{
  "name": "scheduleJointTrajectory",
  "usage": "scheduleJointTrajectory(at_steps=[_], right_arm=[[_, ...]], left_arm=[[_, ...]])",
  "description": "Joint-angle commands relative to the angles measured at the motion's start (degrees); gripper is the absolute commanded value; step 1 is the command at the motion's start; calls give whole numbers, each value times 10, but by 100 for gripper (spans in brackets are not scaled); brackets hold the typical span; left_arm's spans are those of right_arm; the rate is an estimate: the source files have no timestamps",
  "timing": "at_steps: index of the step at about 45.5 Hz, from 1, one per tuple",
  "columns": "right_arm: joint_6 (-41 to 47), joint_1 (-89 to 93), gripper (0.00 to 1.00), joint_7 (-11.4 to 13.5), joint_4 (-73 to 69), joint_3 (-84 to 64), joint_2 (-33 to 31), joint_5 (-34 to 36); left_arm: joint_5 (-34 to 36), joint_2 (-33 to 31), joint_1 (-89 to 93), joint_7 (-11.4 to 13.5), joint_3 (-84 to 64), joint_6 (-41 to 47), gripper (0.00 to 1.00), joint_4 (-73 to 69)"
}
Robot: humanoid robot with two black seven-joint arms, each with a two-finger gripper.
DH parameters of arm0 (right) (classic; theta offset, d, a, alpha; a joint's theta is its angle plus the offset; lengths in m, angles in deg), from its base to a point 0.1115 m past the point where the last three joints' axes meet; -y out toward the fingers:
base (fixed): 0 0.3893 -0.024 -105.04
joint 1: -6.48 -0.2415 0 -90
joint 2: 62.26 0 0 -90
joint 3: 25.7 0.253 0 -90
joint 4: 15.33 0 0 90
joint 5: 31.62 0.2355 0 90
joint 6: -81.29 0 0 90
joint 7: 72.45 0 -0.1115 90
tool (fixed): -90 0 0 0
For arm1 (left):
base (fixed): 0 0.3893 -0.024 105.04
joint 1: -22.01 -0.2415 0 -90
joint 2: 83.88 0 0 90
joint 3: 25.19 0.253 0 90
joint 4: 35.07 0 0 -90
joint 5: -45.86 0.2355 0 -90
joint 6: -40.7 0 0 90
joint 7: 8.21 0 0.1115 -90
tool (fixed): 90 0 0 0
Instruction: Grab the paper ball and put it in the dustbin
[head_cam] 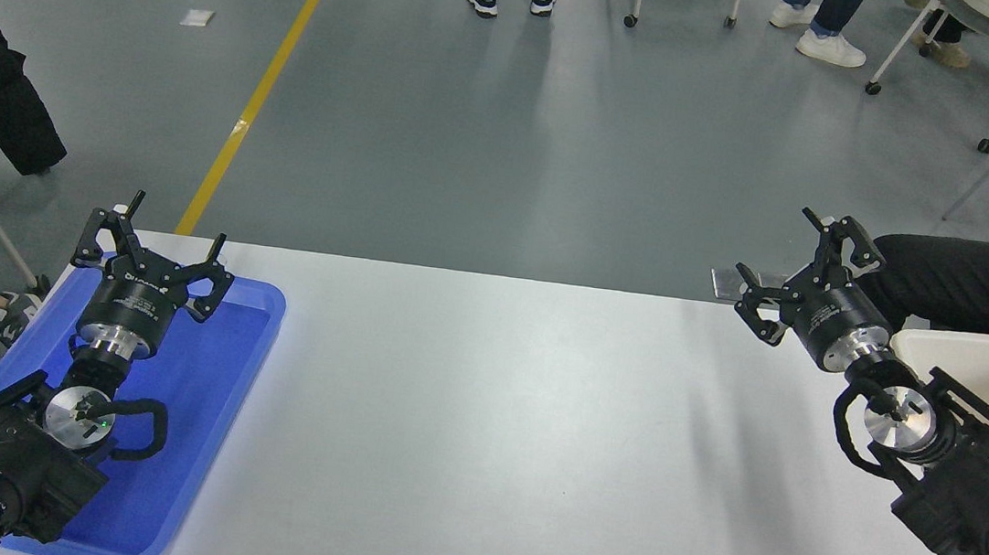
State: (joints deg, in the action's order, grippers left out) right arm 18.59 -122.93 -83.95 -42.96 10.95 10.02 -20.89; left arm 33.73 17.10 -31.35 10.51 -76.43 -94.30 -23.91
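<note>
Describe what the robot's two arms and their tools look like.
Both arms are matte black with boxy housings. Each ends in a black cylindrical body above a bright silver metal ring, and a second round silver disc sits at the wrist. A thick black cable loops beside each wrist. The left tool and right tool have thin black angular linkage fingers. Small white print marks the left cylinder, too small to read.

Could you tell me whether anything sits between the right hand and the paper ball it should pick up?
That cannot be judged: no paper ball is visible. The right hand is open and empty over the table's far right corner, beside the dustbin. The left hand is parked over the blue tray.
</note>
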Motion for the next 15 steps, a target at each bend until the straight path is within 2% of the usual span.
scheduleJointTrajectory(at_steps=[1,15], right_arm=[[24,23,100,0,6,3,2,2],[25,29,100,0,8,3,0,2]], left_arm=[[0,0,0,0,0,0,100,0],[0,0,0,0,0,0,100,0]])
